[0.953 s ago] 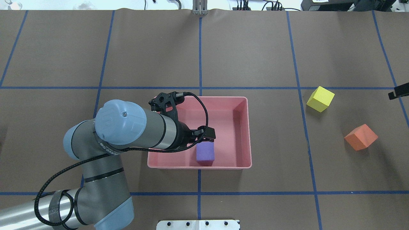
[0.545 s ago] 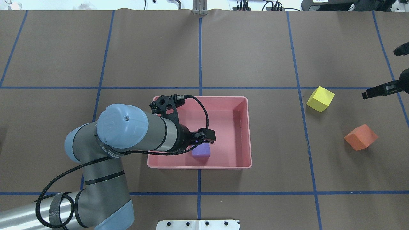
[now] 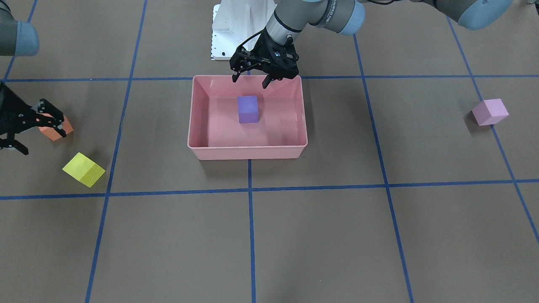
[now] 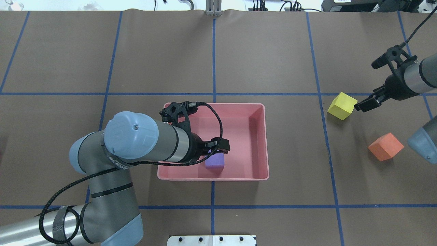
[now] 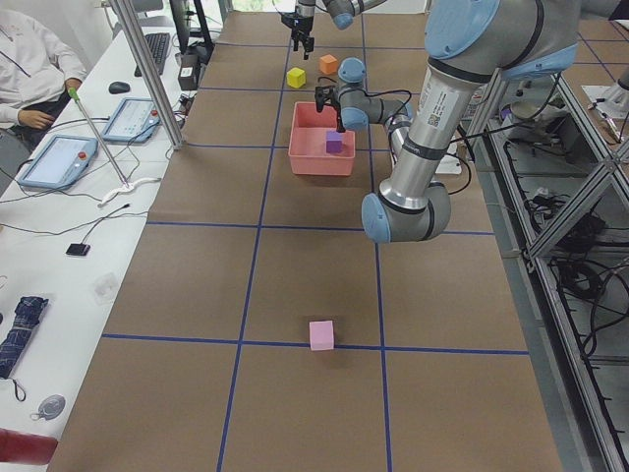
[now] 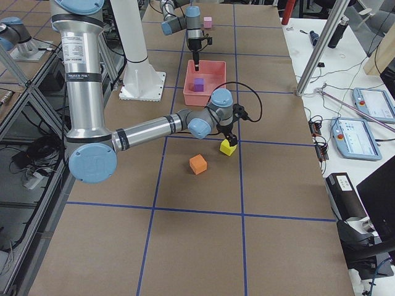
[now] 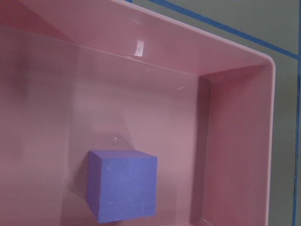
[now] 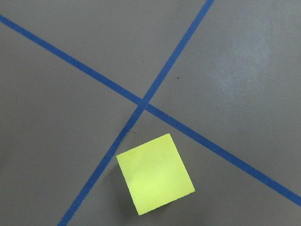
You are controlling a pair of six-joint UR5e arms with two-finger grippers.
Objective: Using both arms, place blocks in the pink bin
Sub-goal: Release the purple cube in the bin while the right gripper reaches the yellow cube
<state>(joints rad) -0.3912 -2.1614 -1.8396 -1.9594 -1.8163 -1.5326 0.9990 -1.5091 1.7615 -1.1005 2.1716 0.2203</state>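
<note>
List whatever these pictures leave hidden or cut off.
Orange block: front view, partly behind the right end effector.
Purple block: overhead view, partly under the left end effector.
Pink block: outside the overhead frame.
Pink bin: overhead view, left wall mostly under the left arm.

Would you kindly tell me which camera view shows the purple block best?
The left wrist-mounted view: the purple block sits close and unobstructed. Front-facing shows it whole but small; overhead, the left pincer half-covers it; side views show it tiny.
</note>
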